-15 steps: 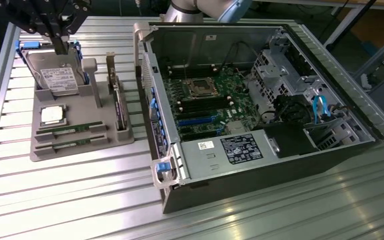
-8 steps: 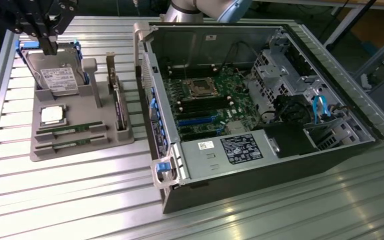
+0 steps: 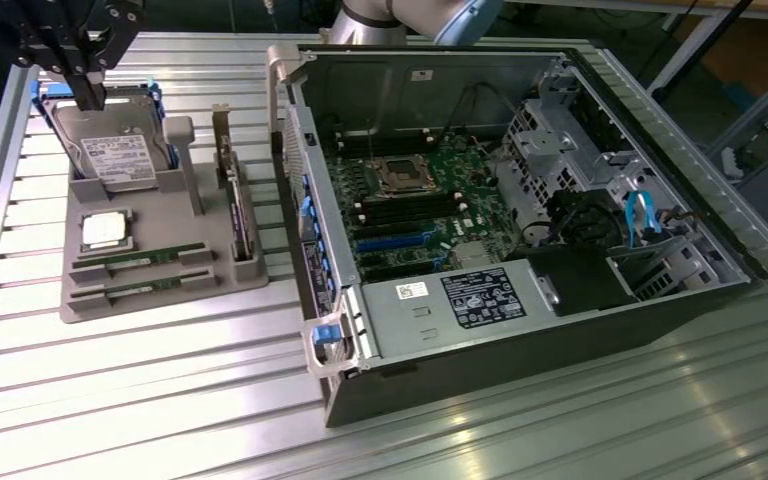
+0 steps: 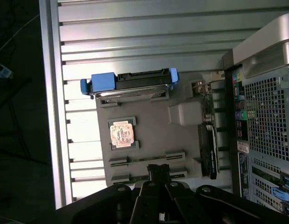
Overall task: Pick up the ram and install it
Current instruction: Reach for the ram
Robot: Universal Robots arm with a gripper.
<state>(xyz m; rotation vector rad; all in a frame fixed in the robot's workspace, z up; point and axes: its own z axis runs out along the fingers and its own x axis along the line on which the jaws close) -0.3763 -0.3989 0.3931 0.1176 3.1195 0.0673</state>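
As we read the exterior view from the near edge: ribbed aluminium table first, with the open black desktop computer case lying on its side on it, at the exterior view's right. We see its green motherboard exposed inside.

At the exterior view's left sits the grey moulded parts tray. At its near end, the nearer ram stick, thin, green and on edge, sits in its slot. The second ram stick, just like it, is in the slot just behind. Both are seated in the tray, neither in the case.

Behind them is the square silver CPU chip, lying flat. The long green expansion card stands on edge along the tray side nearest the case.

At the far end, the silver hard drive in blue rails is propped up at a tilt.

Farthest back, the black gripper hangs over the drive with fingers closed together, nothing between them, well apart from both sticks. We cannot tell if it touches the drive.
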